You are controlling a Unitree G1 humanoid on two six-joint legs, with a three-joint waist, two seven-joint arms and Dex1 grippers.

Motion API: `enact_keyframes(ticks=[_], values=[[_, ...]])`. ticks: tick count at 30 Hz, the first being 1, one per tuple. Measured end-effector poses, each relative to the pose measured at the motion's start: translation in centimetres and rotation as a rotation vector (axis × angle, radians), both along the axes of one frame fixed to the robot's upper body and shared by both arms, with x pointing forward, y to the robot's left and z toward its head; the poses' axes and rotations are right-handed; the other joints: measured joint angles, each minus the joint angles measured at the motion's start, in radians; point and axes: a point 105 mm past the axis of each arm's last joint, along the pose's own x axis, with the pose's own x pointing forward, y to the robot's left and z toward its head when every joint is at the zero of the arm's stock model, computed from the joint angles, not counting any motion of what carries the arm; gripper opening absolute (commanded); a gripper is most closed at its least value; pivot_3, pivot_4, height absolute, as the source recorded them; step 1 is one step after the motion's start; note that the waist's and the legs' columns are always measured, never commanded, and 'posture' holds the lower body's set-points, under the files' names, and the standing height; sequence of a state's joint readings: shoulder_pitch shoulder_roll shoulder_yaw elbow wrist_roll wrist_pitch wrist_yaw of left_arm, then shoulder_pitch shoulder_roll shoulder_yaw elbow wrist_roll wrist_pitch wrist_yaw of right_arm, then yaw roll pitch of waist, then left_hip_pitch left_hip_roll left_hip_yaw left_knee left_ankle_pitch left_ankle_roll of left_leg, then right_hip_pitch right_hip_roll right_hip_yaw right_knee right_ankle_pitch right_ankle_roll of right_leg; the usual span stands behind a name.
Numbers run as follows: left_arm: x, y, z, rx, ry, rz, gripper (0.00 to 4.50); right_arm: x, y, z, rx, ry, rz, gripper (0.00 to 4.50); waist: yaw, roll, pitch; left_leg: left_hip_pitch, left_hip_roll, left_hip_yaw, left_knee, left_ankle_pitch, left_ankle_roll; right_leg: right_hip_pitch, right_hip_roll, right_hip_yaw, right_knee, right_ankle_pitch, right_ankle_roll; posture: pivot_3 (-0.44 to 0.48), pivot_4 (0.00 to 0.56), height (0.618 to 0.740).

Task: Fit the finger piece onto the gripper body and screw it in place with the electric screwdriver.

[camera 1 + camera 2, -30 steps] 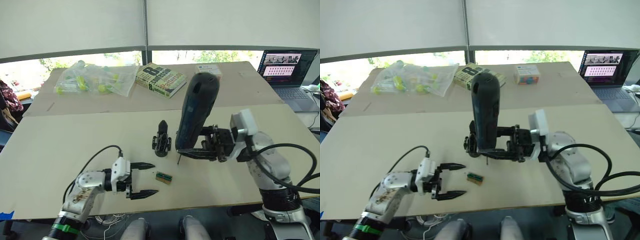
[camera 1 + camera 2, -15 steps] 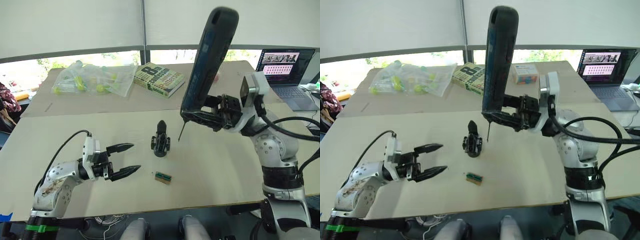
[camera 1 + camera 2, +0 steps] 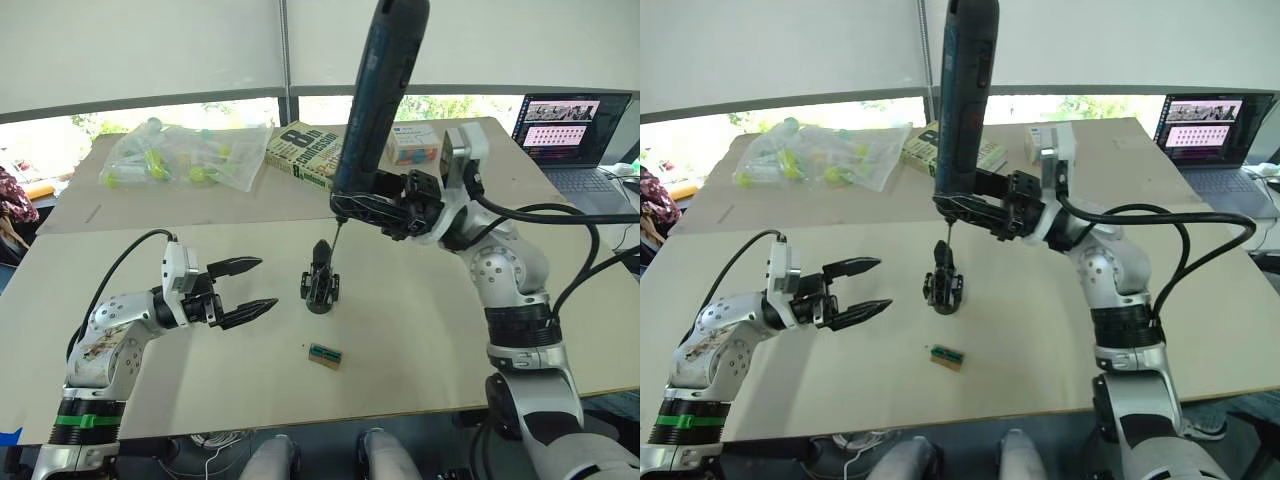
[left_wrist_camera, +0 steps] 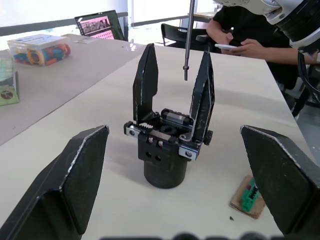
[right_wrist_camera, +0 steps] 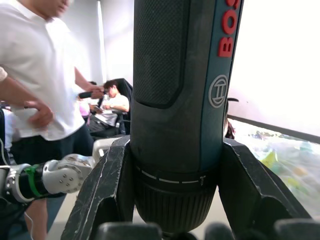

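The gripper body point(image 3: 320, 287) stands upright at mid-table, with two pointed black fingers point(image 4: 145, 82) rising from it. Which of them is the finger piece I cannot tell. My right gripper point(image 3: 372, 205) is shut on the electric screwdriver point(image 3: 382, 90), held nearly upright. Its thin bit point(image 4: 188, 40) hangs just above the body, between the two fingers and apart from them. In the right wrist view my fingers point(image 5: 107, 192) clamp the screwdriver point(image 5: 180, 100) near its collar. My left gripper point(image 3: 263, 285) is open and empty, level with the body and a short way to its left.
A small green-and-tan block point(image 3: 325, 354) lies in front of the body. A book point(image 3: 315, 153), a clear bag of yellow-green items point(image 3: 180, 158) and a box point(image 3: 413, 145) sit at the back. A laptop point(image 3: 572, 135) stands at far right. People point(image 5: 45, 75) are nearby.
My right arm raised the screwdriver and carried it left and farther back, until the bit hung over the gripper body. My left gripper, still open, moved from beside the block toward the body's left.
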State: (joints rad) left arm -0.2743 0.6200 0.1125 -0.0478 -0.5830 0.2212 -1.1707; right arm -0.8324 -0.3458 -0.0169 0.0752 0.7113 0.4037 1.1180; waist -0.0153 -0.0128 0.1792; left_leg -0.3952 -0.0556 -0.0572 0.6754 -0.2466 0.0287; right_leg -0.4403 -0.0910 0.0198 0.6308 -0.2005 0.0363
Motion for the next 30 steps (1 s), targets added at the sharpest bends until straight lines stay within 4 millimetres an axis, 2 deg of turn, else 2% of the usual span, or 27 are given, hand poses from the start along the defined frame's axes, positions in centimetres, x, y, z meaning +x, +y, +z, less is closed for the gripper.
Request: enact_keyframes(ticks=[10,16,30], values=[[0.3,-0.9,-1.2,-0.001,0.035,0.005,4.50,0.3,2.2,-1.3,-0.050,0.006,0.019,1.96,0.000,0.000,0.000,0.000,0.000,0.000,0.000,0.000,0.000,0.000,0.000,0.000,0.000,0.000,0.000,0.000,0.150,0.740],[0.3,-1.7,-2.8,0.019,0.068,-0.005,4.50,0.1,3.3,-2.4,-0.100,-0.005,0.040,1.96,0.000,0.000,0.000,0.000,0.000,0.000,0.000,0.000,0.000,-0.001,0.000,0.000,0.001,0.000,0.000,0.000,0.150,0.740],[-0.2,-1.9,-3.9,0.034,0.082,-0.006,4.50,0.0,3.4,-2.6,-0.113,-0.017,0.056,1.96,0.000,0.000,0.000,0.000,0.000,0.000,0.000,0.000,0.000,-0.001,0.000,0.000,0.001,0.000,0.000,0.000,0.150,0.740]])
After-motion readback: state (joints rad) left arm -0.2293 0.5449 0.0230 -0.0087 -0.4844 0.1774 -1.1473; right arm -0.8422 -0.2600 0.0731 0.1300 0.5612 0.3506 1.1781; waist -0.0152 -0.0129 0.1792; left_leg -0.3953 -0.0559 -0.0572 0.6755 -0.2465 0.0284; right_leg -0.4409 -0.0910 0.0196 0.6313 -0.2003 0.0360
